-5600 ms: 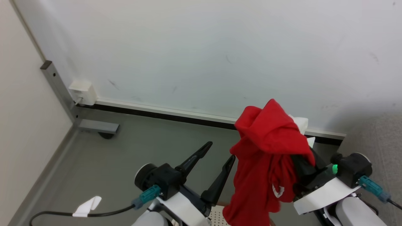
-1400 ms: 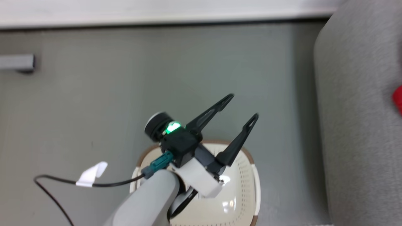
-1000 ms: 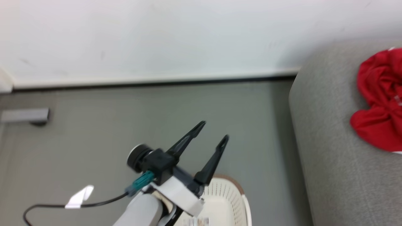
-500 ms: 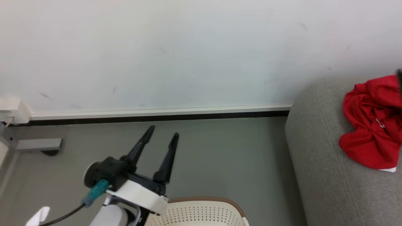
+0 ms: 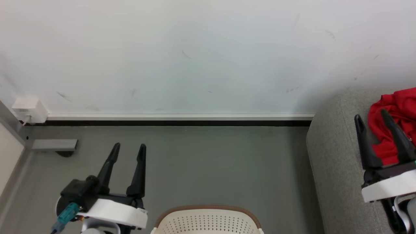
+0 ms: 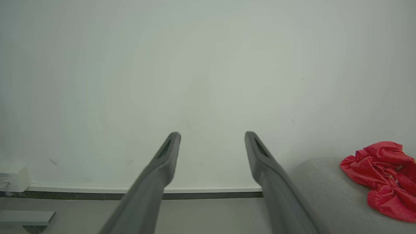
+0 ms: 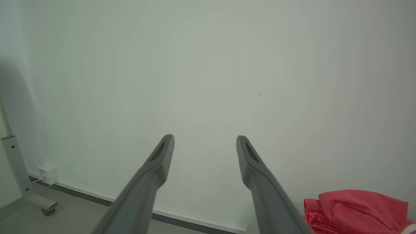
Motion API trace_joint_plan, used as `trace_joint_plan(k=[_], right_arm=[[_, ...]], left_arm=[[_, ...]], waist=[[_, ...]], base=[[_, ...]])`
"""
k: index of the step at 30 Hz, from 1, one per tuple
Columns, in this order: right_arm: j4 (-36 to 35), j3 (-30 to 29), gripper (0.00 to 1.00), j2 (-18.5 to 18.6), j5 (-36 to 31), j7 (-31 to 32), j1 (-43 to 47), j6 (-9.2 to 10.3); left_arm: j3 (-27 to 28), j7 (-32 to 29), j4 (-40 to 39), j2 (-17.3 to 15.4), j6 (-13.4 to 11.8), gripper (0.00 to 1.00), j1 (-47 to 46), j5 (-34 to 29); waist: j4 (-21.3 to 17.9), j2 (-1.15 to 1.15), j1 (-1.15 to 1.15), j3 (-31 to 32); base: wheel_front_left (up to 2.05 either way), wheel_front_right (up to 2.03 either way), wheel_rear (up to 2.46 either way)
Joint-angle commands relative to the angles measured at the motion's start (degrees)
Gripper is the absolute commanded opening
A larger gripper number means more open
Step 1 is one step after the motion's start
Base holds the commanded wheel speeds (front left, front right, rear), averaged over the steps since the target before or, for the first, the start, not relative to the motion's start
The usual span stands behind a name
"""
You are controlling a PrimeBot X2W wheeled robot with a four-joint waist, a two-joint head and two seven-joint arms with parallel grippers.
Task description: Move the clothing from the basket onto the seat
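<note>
The red clothing [image 5: 398,126] lies crumpled on the grey seat [image 5: 334,152] at the right edge of the head view; it also shows as a red heap [image 6: 385,178] in the left wrist view and as a red heap [image 7: 354,209] in the right wrist view. My right gripper [image 5: 371,113] stands open in front of the clothing, nothing between its fingers. At the lower left my left gripper [image 5: 128,147] is open and empty above the floor. The cream basket [image 5: 208,221] with its brown rim sits at the bottom middle, only its far wall in view.
A white wall with a baseboard [image 5: 178,117] runs across the back. At the far left stand a white wall box [image 5: 30,109] and a grey metal frame foot [image 5: 53,145] on the grey floor [image 5: 221,162].
The head camera has shifted. The left gripper has drawn back to the lower left, still open. The right gripper has come into view at the right, open, in front of the clothing on the seat.
</note>
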State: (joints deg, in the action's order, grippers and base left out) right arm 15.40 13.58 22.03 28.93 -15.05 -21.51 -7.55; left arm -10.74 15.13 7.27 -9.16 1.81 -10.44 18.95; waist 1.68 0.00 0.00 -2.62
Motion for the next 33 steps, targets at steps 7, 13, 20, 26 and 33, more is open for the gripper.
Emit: trace_joint_plan(k=[7,13,20,26,33], right_arm=[[-4.19,-4.54,1.0,-6.28,-3.07,-0.13,10.67,0.13],[-5.41,-5.21,1.0,-8.63,-3.9,-0.09,14.88,0.13],[-4.99,-5.58,1.0,-11.16,-7.63,-0.09,18.08,0.13],[-3.63,-5.31,1.0,-12.46,-9.6,-0.09,17.96,0.13],[-2.9,-5.62,1.0,-12.63,-10.01,-0.09,17.29,0.13]], left_arm=[[6.58,0.03,-0.04,3.28,1.8,1.0,3.94,-3.41],[10.61,0.03,0.73,5.23,2.85,1.0,7.09,-6.05],[12.37,0.03,2.31,5.98,2.87,1.0,9.16,-9.08],[12.29,0.03,3.91,6.14,3.05,1.0,9.31,-9.67],[11.5,0.03,4.01,6.17,2.29,1.0,8.93,-9.93]], waist=[[-0.4,0.0,0.0,0.26],[-1.63,0.0,0.0,0.67],[-2.42,0.0,0.0,0.91],[-2.65,0.0,0.0,1.0],[-2.47,0.0,0.0,0.99]], base=[[0.0,0.0,0.0],[0.0,0.0,0.0],[0.0,0.0,0.0],[0.0,0.0,0.0],[0.0,0.0,0.0]])
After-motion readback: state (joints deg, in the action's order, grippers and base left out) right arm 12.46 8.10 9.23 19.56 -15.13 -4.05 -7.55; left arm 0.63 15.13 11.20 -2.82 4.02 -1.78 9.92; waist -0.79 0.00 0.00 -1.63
